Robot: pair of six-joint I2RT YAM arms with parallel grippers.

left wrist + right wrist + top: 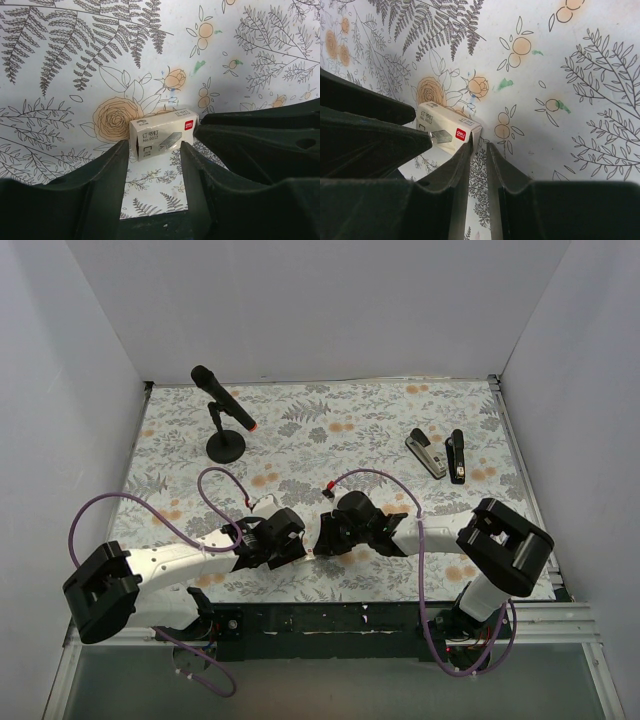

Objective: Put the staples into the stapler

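The small whitish staples box (162, 131) lies on the flowered table, and my left gripper (155, 148) is partly open close by it. My right gripper (480, 146) is almost closed, with a narrow strip of table showing between its fingers. Its left fingertip (470, 150) touches the box's end (451, 128) by the red label. In the top view both grippers (298, 545) (325, 537) meet at the near middle and hide the box. The stapler (428, 453) lies far back on the right, opened out, with its black top arm (457, 455) beside the silver base. No loose staple block shows.
A black microphone (222, 405) on a round stand (225, 447) stands at the back left. Purple cables loop over both arms. White walls close in the table (350, 420) on three sides. The right gripper's body (265, 145) fills the right side of the left wrist view.
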